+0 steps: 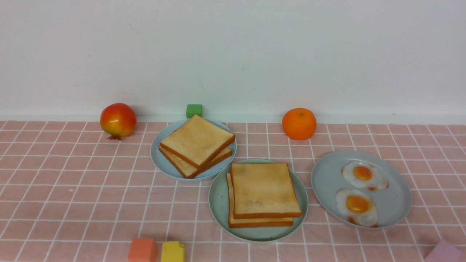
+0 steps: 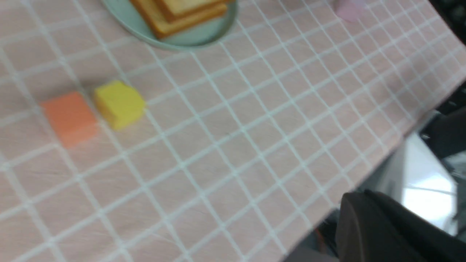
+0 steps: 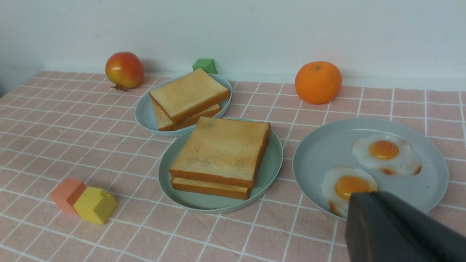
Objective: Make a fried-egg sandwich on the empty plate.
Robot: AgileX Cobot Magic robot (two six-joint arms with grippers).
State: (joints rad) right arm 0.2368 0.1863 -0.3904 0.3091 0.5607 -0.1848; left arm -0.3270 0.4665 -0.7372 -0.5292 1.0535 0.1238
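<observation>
The mint-green plate (image 1: pixel 218 203) sits at the middle of the checked cloth. Two toast slices lie stacked on it, the upper slice (image 1: pixel 263 189) shifted a little off the lower slice (image 1: pixel 260 222). What lies between them is hidden. The same plate (image 3: pixel 271 160) and upper toast slice (image 3: pixel 222 151) show in the right wrist view. Neither gripper appears in the front view. My left gripper (image 2: pixel 358 194) is shut and empty, out over the table's near edge. My right gripper (image 3: pixel 364 196) is shut and empty, held high, well back from the egg plate.
A grey-blue plate (image 1: pixel 327 182) on the right holds two fried eggs (image 1: pixel 364 175) (image 1: pixel 357 206). Another grey-blue plate (image 1: pixel 160 160) behind holds a toast pile (image 1: pixel 198 145). A red fruit (image 1: pixel 118 120), an orange (image 1: pixel 299 123) and a green block (image 1: pixel 194 110) line the wall. Orange (image 1: pixel 142 249), yellow (image 1: pixel 172 251) and pink (image 1: pixel 444 253) blocks sit at the front.
</observation>
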